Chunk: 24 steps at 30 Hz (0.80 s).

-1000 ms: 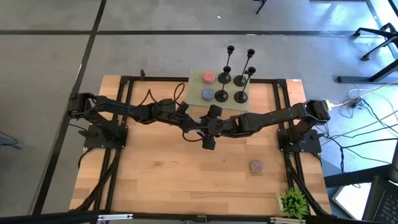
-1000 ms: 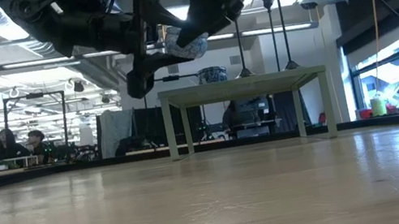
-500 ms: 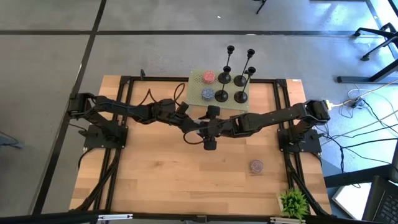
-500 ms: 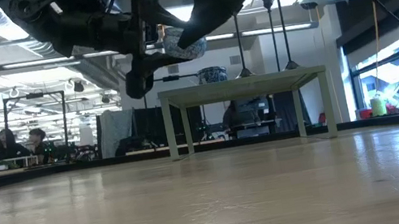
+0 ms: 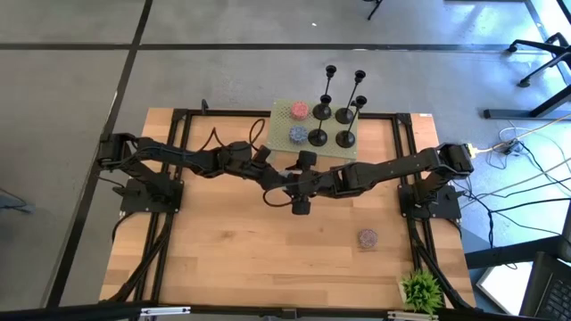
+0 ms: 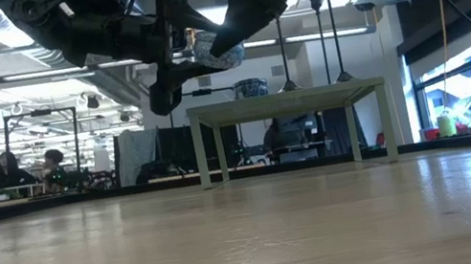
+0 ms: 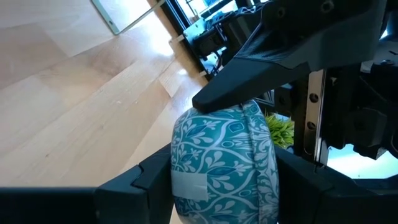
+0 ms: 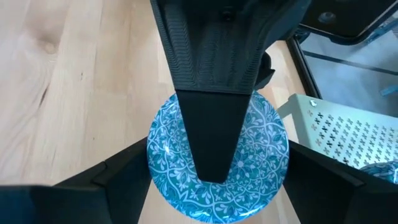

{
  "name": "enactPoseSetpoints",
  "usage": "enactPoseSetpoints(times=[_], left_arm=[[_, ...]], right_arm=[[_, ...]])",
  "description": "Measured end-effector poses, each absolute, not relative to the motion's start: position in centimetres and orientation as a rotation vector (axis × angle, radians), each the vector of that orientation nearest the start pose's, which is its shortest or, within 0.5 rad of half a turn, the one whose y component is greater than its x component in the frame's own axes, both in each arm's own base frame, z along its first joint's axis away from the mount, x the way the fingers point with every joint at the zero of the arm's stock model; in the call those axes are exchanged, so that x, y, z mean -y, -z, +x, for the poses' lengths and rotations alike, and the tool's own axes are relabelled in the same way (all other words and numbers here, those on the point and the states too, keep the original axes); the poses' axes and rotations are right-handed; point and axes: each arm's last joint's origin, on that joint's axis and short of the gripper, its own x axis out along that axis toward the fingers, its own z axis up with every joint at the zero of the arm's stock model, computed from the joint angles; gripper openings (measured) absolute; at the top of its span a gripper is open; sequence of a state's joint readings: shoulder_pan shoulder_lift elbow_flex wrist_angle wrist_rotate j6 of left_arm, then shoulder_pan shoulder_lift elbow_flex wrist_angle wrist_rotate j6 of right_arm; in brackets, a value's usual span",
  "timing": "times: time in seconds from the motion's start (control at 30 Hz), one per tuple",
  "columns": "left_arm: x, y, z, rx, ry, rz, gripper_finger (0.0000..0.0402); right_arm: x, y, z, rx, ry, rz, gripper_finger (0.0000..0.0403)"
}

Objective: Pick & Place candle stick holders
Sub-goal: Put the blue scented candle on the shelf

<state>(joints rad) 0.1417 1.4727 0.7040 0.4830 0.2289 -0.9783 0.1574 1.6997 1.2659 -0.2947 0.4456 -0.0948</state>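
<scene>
- Looking down from above, you have both grippers meeting near the middle of the bench (image 5: 223, 259), with neither one on a holder
- Left gripper (image 7: 221, 183): its fingers press on the two flat faces of a teal disc (image 8: 264, 134), so it is clamped on that disc
- Right gripper (image 8: 217, 171): its fingers sit against the disc's rim on either side, so it too looks closed on the disc; you have a shared grip, held well above the wood in the low view
- The four holders (image 5: 344, 138) stand upright on the green tray (image 5: 281, 125) at the bench's far edge, towards the far right corner, in a two-by-two block on the tray's right half
- A red disc (image 5: 299, 110) and a blue disc (image 5: 297, 135) fill the tray's left half
- What your next move turns on: the holders lie beyond the grippers, towards the far edge and a little to the right, with their stems vertical
- The right arm's base is on their side, so I judge it the handier arm, once one gripper lets the disc go
- A grey disc (image 5: 367, 237) lies near the bench's right edge, well apart from the tray
</scene>
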Motion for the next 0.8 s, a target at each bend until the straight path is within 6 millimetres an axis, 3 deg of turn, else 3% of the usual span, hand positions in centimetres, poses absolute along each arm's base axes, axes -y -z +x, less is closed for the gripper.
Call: enactPoseSetpoints(times=[0.5,0.8], left_arm=[[-3.91,-21.42,30.24,-0.273,-0.056,-0.953,0.0206],[-4.33,-21.38,30.17,-0.278,-0.053,-0.985,0.0239]], right_arm=[[-4.53,-25.51,36.83,-0.716,0.283,-0.348,0.0317],[-4.40,-25.54,36.83,-0.717,0.298,-0.349,0.0317]])
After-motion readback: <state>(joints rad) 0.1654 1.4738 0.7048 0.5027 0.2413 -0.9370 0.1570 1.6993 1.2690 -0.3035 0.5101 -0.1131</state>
